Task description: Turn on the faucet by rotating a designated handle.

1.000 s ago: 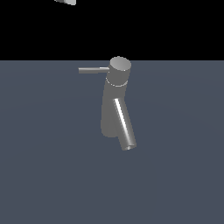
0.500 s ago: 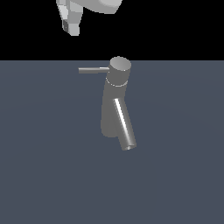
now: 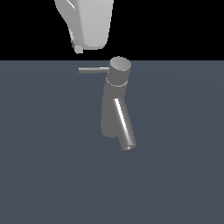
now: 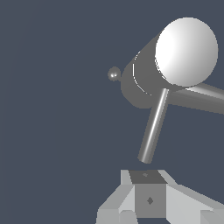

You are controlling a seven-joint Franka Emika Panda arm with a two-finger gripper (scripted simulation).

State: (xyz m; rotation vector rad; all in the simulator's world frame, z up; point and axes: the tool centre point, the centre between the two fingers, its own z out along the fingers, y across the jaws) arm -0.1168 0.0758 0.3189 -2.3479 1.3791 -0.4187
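The faucet (image 3: 114, 111) stands a little above the middle of the exterior frame on the dark blue-grey surface (image 3: 43, 175), its tall body leaning, its round cap (image 3: 119, 65) on top and the shiny spout (image 3: 124, 127) slanting down toward the lower middle. The handle (image 3: 93, 69) is the thin rod running out from the cap toward the frame's left, lying level.

As far as these pictures show, the task has not begun in earnest: the handle looks untouched and nothing is pressing on it. The tool (image 3: 78, 46) hangs in the upper part of the exterior frame, above the handle's free end and apart from it. In the wrist view the handle (image 4: 153, 127) reaches from the white-lit cap (image 4: 186, 51) down toward the tool (image 4: 146, 192) at the lower edge, with a visible gap between the rod's tip and the tool. Only part of the tool shows in either view, so I cannot tell how far apart its jaws stand; it holds nothing.

Left to do, by my judgement: close the gap, meet the rod near its tip, and swing it round the cap.

Nothing else lies on the surface. The thicker spout sits well below the handle and should not obstruct the approach.
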